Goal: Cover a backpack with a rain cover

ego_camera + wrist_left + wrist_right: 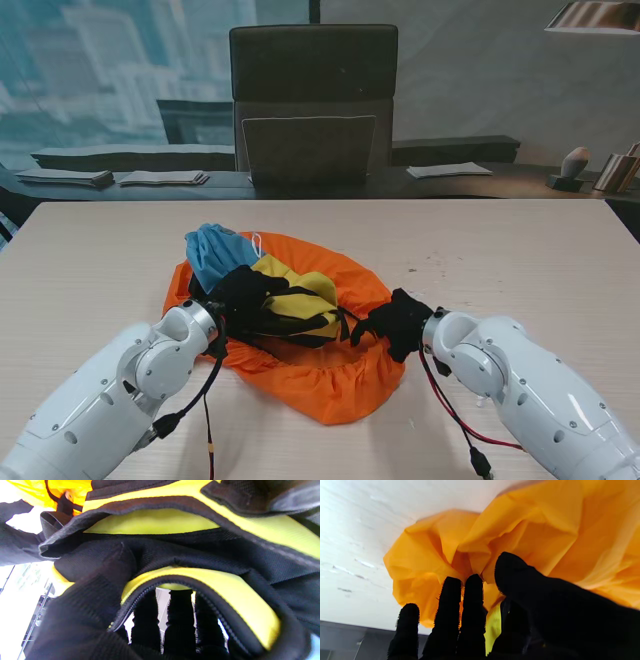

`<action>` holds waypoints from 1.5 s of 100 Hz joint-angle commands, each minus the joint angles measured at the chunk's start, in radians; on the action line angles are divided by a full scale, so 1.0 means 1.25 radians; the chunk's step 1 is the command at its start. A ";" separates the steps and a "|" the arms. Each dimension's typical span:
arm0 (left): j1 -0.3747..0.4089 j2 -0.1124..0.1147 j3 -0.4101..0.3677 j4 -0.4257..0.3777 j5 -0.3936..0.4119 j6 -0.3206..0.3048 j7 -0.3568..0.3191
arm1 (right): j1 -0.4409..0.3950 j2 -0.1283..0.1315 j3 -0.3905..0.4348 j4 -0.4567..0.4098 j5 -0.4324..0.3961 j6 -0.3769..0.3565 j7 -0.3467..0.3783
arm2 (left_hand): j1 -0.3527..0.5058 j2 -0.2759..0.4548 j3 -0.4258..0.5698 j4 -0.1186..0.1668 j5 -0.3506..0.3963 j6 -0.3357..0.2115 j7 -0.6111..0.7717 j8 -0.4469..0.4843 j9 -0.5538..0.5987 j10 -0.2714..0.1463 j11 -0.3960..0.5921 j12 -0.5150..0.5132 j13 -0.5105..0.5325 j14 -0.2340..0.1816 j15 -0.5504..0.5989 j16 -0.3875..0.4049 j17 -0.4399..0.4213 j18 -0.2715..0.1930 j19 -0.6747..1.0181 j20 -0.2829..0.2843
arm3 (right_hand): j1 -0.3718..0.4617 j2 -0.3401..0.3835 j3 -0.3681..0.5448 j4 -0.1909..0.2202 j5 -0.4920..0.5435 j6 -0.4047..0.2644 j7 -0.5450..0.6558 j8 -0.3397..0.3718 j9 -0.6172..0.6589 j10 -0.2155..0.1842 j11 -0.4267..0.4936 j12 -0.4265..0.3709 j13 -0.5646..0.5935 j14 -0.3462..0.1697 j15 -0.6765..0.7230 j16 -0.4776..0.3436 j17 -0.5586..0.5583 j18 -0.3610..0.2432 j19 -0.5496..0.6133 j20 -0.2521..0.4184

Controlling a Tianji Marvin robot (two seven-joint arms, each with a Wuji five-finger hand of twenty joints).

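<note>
Orange rain cover [330, 385] lies under the backpack [290, 300]; left hand [238, 292] grips its strap, right hand [395, 322] pinches the cover's rim, likely next pulling it over.

The stand's view was evenly and softly lit, with only faint shadows on the pale desk [520, 250] and sharp focus throughout. In the left wrist view the backdrop was blown out to white glare, while the close black and yellow fabric sat dim and blurred. In the right wrist view the desk was overexposed, the orange cover [545, 530] soft with blur, and the fingers [450, 610] were featureless black silhouettes.
</note>
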 commanded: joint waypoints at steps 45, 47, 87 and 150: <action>-0.003 -0.004 0.015 0.014 -0.007 0.005 -0.014 | 0.010 0.021 0.012 -0.030 -0.080 -0.063 0.120 | 0.073 0.066 0.103 0.001 0.024 -0.032 0.016 -0.026 -0.003 -0.016 0.021 -0.001 0.020 0.016 0.017 0.008 -0.002 0.025 0.016 0.010 | -0.084 -0.155 -0.153 -0.176 0.460 0.011 0.345 0.104 -0.116 -0.102 -0.191 -0.217 -0.152 -0.036 -0.225 -0.107 -0.025 -0.016 -0.217 0.103; -0.004 -0.004 0.017 0.016 -0.007 0.005 -0.014 | 0.007 0.022 0.019 -0.037 -0.090 -0.070 0.124 | 0.073 0.065 0.104 0.002 0.025 -0.032 0.016 -0.027 -0.004 -0.015 0.021 -0.001 0.020 0.016 0.017 0.009 -0.002 0.024 0.016 0.010 | -0.070 -0.160 -0.144 -0.173 0.475 0.012 0.353 0.125 -0.114 -0.117 -0.207 -0.232 -0.158 -0.039 -0.243 -0.116 -0.026 -0.016 -0.225 0.101; -0.089 -0.013 0.139 0.104 -0.055 -0.026 -0.013 | -0.081 0.009 0.146 -0.057 -0.285 -0.181 -0.375 | -0.046 0.010 0.168 0.018 0.076 -0.040 -0.004 -0.188 0.058 -0.010 -0.002 -0.048 0.051 -0.010 0.048 -0.045 -0.033 0.041 0.082 0.046 | -0.029 -0.099 -0.005 -0.148 0.526 0.055 0.346 0.339 -0.003 -0.066 -0.177 -0.222 -0.055 -0.043 -0.188 -0.085 -0.006 -0.010 0.008 -0.015; -0.204 -0.030 0.312 0.222 -0.138 -0.101 -0.039 | 0.107 -0.037 -0.069 0.080 -0.249 0.075 -0.784 | -0.080 -0.031 0.137 0.043 0.172 -0.098 -0.022 -0.337 0.157 -0.025 -0.054 -0.130 0.135 -0.046 0.057 -0.062 -0.104 0.070 0.024 0.021 | -0.020 -0.024 -0.029 -0.122 0.493 0.003 0.319 0.439 -0.002 -0.026 -0.052 -0.174 -0.025 -0.034 -0.092 -0.036 -0.002 -0.019 0.133 -0.018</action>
